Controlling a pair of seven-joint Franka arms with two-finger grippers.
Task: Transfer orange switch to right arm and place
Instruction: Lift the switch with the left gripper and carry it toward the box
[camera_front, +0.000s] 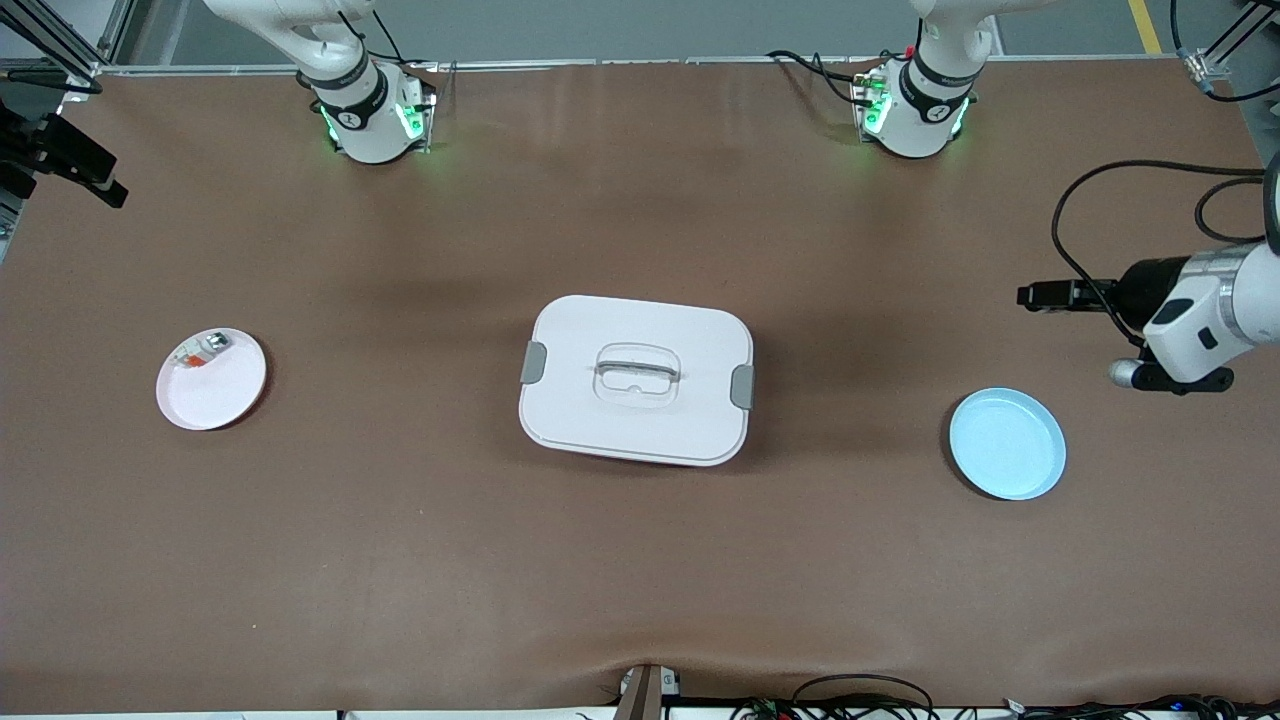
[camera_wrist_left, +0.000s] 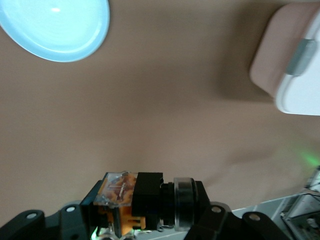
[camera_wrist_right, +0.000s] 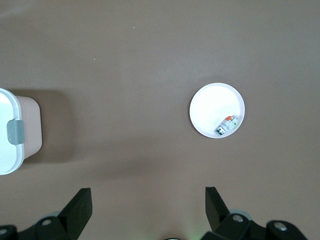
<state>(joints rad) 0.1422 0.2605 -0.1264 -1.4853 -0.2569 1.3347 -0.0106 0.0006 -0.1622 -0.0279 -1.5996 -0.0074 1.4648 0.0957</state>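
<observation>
- Front view, right arm's end of the table: a white plate (camera_front: 211, 380) is seen, with a small silver-white piece (camera_front: 205, 350) lying in it by the rim.
- At the table's middle, a closed white lidded box (camera_front: 636, 380) is set.
- Toward the left arm's end, an empty blue plate (camera_front: 1007, 444) is seen, with the left gripper (camera_front: 1040, 296) held above the table near it.
- The orange switch (camera_wrist_left: 131, 200) is clamped between the left gripper's fingers.
- The right gripper (camera_wrist_right: 148, 206) is held wide open and empty, high above the table's end near the white plate.
</observation>
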